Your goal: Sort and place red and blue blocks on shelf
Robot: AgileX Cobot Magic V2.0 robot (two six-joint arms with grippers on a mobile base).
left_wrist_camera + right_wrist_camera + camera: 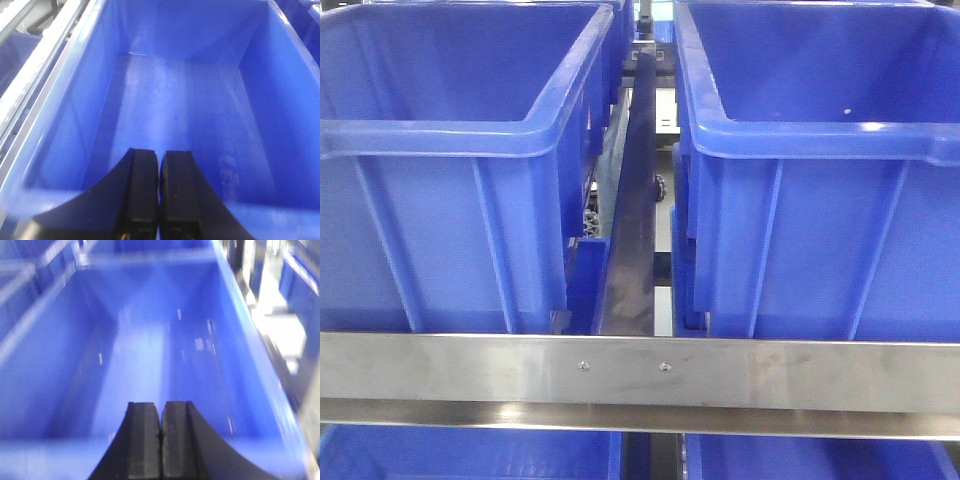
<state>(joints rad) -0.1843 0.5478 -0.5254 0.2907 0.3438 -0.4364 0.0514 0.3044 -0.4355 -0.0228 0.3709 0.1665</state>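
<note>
No red or blue block shows in any view. The shelf's brushed-steel front crossbar point(640, 372) with two small screws runs across the front view. My left gripper point(160, 155) is shut and empty, above the near rim of a large blue bin point(280, 100) whose floor looks bare. My right gripper point(161, 406) is shut and empty, above the near rim of another blue bin point(55, 340), also bare inside; this view is blurred. Neither gripper shows in the front view.
Two large blue bins stand side by side on the shelf, the left bin point(450, 130) and the right bin point(820, 140), with a dark rail point(632, 240) in the gap between them. More blue bins point(470, 455) sit on the level below. A roller track point(30, 75) runs left of the left bin.
</note>
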